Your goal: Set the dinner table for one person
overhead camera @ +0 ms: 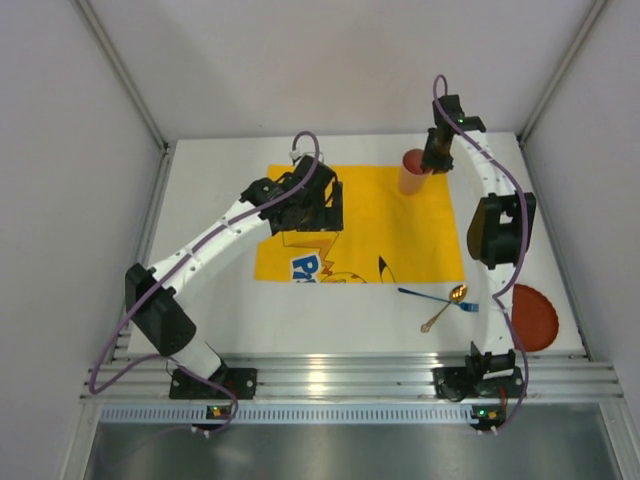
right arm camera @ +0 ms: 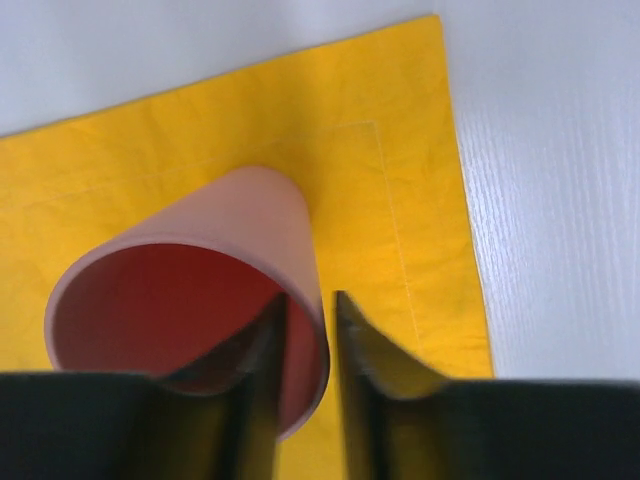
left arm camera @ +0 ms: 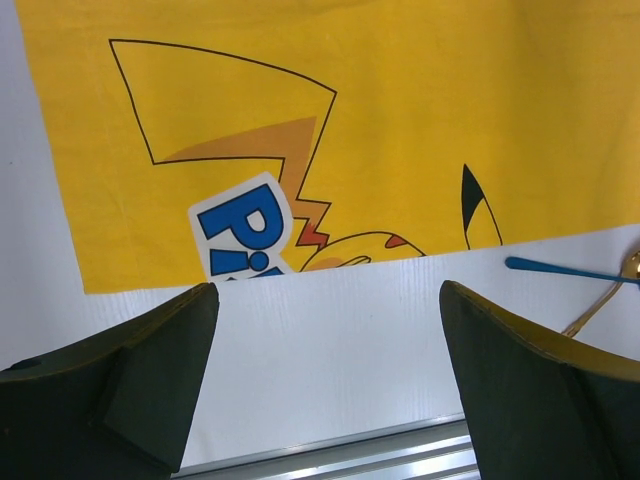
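Note:
A pink cup [overhead camera: 411, 172] stands on the far right corner of the yellow cartoon mat [overhead camera: 370, 230], which lies on the white dinner table [overhead camera: 215, 200]. My right gripper [overhead camera: 437, 160] is above the cup. In the right wrist view the gripper [right arm camera: 310, 305] straddles the rim of the cup [right arm camera: 240, 215], one finger inside and one outside, jaws nearly closed on the wall. My left gripper [overhead camera: 325, 215] hovers over the mat's left half. In the left wrist view it [left arm camera: 328, 300] is open wide and empty.
A blue utensil [overhead camera: 430, 297] and a gold spoon [overhead camera: 445, 305] lie crossed on the table in front of the mat. A red plate [overhead camera: 533, 317] sits near the right arm's base. The ribbed aluminium rail [overhead camera: 350, 375] runs along the near edge.

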Tool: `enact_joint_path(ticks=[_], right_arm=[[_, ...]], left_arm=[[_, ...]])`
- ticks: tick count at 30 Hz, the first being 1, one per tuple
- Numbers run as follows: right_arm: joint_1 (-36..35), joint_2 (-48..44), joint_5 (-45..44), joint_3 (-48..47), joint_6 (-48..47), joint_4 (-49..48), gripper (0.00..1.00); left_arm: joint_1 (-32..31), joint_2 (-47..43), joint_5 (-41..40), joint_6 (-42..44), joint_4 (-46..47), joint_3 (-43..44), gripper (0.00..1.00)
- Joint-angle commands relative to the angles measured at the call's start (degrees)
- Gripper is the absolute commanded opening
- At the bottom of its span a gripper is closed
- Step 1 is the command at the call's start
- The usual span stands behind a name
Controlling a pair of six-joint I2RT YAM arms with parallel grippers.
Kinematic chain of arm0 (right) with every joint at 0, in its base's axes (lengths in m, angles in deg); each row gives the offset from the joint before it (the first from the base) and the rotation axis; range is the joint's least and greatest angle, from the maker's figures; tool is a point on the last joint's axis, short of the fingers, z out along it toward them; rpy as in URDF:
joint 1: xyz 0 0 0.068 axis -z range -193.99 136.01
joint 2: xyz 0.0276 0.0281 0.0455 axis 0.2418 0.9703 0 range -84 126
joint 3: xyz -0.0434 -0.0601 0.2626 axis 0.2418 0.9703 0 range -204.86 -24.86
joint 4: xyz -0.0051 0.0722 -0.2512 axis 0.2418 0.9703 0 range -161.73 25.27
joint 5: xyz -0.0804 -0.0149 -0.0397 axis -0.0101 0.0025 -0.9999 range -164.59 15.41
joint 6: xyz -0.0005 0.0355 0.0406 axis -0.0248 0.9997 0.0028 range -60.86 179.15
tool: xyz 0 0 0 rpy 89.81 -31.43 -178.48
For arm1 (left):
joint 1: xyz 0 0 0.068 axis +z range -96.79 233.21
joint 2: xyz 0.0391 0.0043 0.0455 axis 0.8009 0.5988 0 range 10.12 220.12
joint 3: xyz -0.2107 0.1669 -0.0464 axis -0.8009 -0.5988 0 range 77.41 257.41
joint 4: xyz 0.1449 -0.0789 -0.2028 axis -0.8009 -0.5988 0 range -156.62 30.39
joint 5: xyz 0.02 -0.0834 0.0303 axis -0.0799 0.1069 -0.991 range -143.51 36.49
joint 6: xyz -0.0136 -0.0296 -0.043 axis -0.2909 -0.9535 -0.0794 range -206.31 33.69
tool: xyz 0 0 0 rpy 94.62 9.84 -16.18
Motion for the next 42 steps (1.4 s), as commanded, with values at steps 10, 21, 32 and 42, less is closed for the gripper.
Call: enact_joint_path(ticks=[10,21,32,42], right_arm=[[0.71,-9.09,1.45,-1.42,-0.75,-0.38,1.0],[13.71,-45.43,-6.82,33.41,4.68,-0.02,1.0],[12.93,-67.45,1.35,50.87,8.21,6.92,1.0],[13.02,-75.98,2.77,42.61,5.93,19.05,1.0]], left_arm=[[0.32,9.08,11.62,9.06,2.39,6.97,0.98],[-15.94,26.13,23.32,27.69,4.77,17.78,0.98],[-21.57,35.01,24.83,33.33,11.27,24.2,0.95],[-22.63,42.13,26.49,35.26,18.55,28.33,0.86]])
